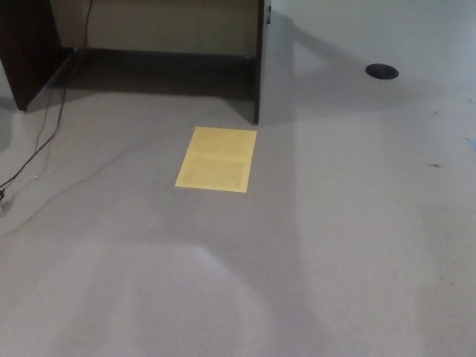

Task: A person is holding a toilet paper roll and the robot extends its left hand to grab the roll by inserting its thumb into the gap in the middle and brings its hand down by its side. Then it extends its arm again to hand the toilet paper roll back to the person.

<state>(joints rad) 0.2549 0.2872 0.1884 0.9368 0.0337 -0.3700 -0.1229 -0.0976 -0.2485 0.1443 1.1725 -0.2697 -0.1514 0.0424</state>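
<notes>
Neither a toilet paper roll nor a person shows in the head view. Neither of my hands nor any part of my arms is in the picture. I look down at a grey floor (pixel 312 245) with a yellow sheet (pixel 216 158) lying flat on it near the middle.
A dark wooden desk stands at the back, with its side panel (pixel 260 59) reaching the floor and a dark left leg (pixel 26 52). Black cables (pixel 41 141) trail down the left side. A round dark floor fitting (pixel 381 71) sits at the upper right.
</notes>
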